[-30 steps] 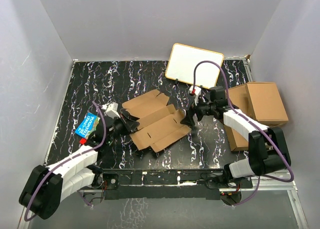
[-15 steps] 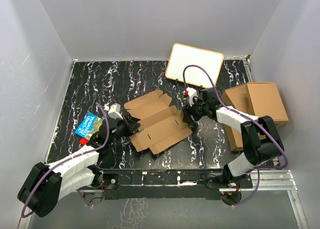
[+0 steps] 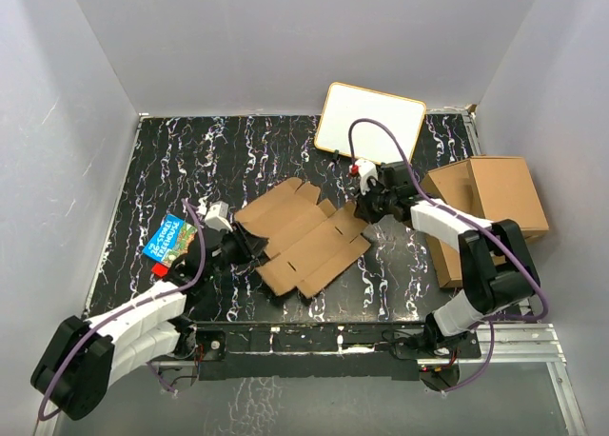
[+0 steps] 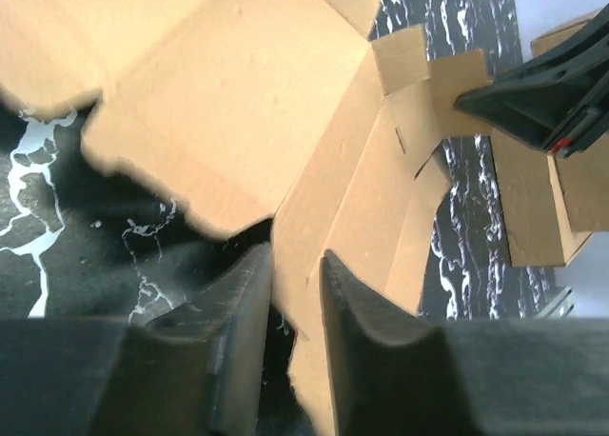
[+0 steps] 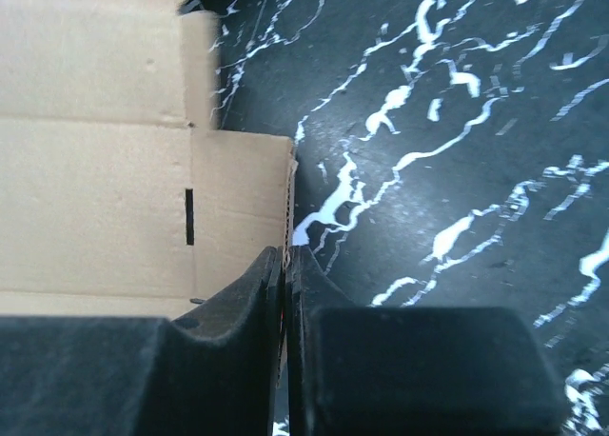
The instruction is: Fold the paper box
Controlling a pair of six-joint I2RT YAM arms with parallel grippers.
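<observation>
Paper box [image 3: 309, 241] on tabletop [image 3: 190, 160], right pincer [image 5: 285, 257] clamped on its flap, left pincer [image 4: 297, 265] slightly parted, seemingly loose around opposite edge

The paper box [image 3: 309, 241] is showing plain unprinted brown on a table [image 3: 190, 160] that is presenting black with white marbled veins. Left of the paper box a book [image 3: 171, 238] is showing blue; right of it stacked boxes [image 3: 495, 198] are showing brown, and beyond it a board [image 3: 369, 124] is showing white.
</observation>
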